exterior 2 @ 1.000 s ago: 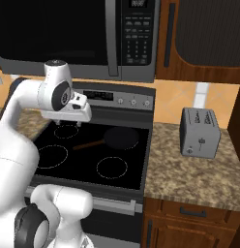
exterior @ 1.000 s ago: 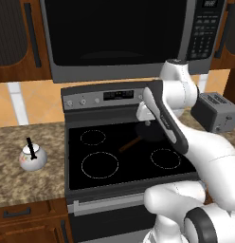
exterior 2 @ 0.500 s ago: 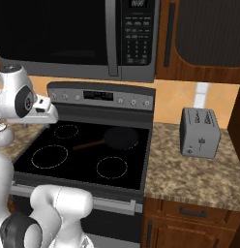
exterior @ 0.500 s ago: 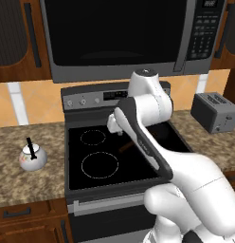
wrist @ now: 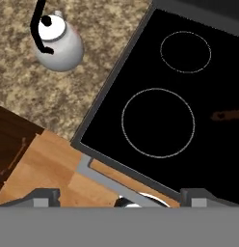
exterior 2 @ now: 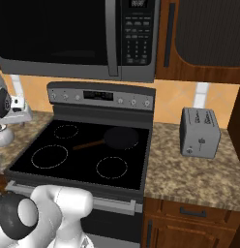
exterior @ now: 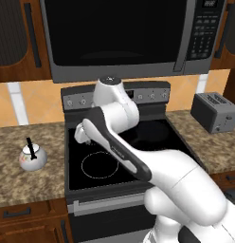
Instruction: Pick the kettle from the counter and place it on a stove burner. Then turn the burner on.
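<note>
The small white kettle (exterior: 32,158) with its thin black handle stands upright on the speckled granite counter (exterior: 15,185), left of the stove. In the hand view the kettle (wrist: 58,42) is at the upper left, on the counter (wrist: 49,99). My gripper (exterior: 82,135) hangs above the stove's left side, to the right of the kettle and clear of it. Its dark fingertips (wrist: 42,195) stand wide apart at the bottom of the hand view, so the gripper (wrist: 121,197) is open and holds nothing. The front left burner (wrist: 158,122) lies just below it.
A dark frying pan (exterior 2: 121,137) with a brown handle sits on the back right burner. A silver toaster (exterior 2: 200,131) stands on the right counter. The stove's knobs (exterior 2: 134,101) line its back panel, under a black microwave (exterior: 124,33).
The arm has swung left, from above the middle of the stove to above its left side, nearer the kettle. The jaws have stayed open. The kettle has not moved.
</note>
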### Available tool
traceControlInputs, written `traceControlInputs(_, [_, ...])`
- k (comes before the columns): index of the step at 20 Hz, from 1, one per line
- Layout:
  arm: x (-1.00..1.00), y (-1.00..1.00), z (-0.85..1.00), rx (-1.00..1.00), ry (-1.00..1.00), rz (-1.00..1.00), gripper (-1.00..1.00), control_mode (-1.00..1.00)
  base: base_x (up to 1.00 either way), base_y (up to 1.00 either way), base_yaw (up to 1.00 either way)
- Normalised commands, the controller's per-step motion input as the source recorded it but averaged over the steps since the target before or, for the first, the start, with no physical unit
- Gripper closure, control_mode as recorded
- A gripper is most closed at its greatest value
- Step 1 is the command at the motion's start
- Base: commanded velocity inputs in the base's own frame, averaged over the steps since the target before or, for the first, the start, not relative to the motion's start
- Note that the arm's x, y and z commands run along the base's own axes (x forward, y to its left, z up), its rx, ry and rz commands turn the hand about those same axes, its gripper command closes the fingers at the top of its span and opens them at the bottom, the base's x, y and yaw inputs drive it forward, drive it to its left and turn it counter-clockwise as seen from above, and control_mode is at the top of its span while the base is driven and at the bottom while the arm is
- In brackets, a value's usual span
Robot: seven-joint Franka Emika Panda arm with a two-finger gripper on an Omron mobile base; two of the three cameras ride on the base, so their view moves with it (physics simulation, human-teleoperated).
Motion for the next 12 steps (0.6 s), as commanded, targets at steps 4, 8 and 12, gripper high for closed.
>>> traceControlInputs(4, [0.35, 1.0, -0.28, 0.0, 0.0, 0.27, -1.0, -1.0, 0.0, 0.0, 0.0])
traceControlInputs(8, [0.37, 1.0, -0.28, 0.0, 0.0, 0.21, -1.0, -1.0, 0.0, 0.0, 0.0])
traceControlInputs(12, [0.11, 0.96, -0.16, 0.0, 0.0, 0.02, -1.0, -1.0, 0.0, 0.0, 0.0])
